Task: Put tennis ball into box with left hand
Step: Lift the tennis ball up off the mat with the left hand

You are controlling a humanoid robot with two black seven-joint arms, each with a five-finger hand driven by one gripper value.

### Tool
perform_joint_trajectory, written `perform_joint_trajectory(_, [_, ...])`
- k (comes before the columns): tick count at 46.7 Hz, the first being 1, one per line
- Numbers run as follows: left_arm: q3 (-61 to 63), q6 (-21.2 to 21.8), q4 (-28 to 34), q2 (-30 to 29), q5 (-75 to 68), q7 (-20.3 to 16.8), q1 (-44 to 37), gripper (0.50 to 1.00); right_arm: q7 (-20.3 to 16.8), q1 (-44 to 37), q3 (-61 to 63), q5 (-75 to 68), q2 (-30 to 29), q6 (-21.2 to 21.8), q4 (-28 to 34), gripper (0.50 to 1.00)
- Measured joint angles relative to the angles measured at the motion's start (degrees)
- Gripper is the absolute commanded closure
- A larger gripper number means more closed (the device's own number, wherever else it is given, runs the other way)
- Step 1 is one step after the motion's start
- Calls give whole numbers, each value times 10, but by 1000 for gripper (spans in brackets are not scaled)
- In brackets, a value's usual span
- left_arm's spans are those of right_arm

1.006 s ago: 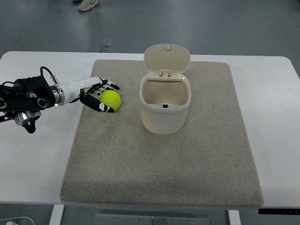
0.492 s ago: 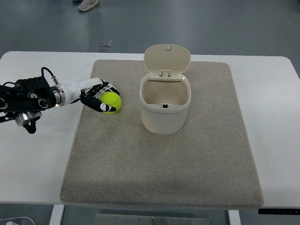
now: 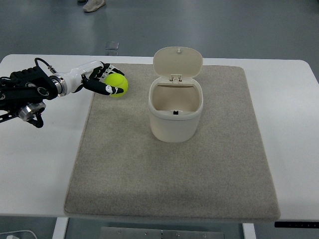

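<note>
A yellow-green tennis ball (image 3: 117,84) sits in my left hand (image 3: 106,80), whose fingers are curled around it, above the far left part of the grey mat (image 3: 174,174). The left arm enters from the picture's left edge. The box is a cream bin (image 3: 176,117) with its lid (image 3: 177,61) flipped up and back, standing on the mat to the right of the ball; its inside is bare. The right arm is out of view.
The mat lies on a white table (image 3: 45,164). A person's shoe (image 3: 93,4) shows on the floor at the far top edge, and a small grey floor plate (image 3: 112,46) lies beyond the table.
My left hand closed on the ball and lifted it, carrying it toward the far side of the mat.
</note>
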State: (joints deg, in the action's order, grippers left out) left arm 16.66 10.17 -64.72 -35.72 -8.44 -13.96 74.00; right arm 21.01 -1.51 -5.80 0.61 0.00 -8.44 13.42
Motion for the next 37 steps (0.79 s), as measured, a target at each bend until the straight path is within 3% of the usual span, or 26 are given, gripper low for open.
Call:
perform_joint_trajectory(6, [-140,-11,51,6,22,-2,-59,1000,0,0,0,0,0,0,0,562])
perform_joint_trajectory(13, [-280,-25,59,9,24,-2,-103,1000,0,0,0,0,0,0,0,562])
perform_joint_trajectory(37, [-419,-98,34,44,16,-28,-77,1000,0,0,0,0,0,0,0,562])
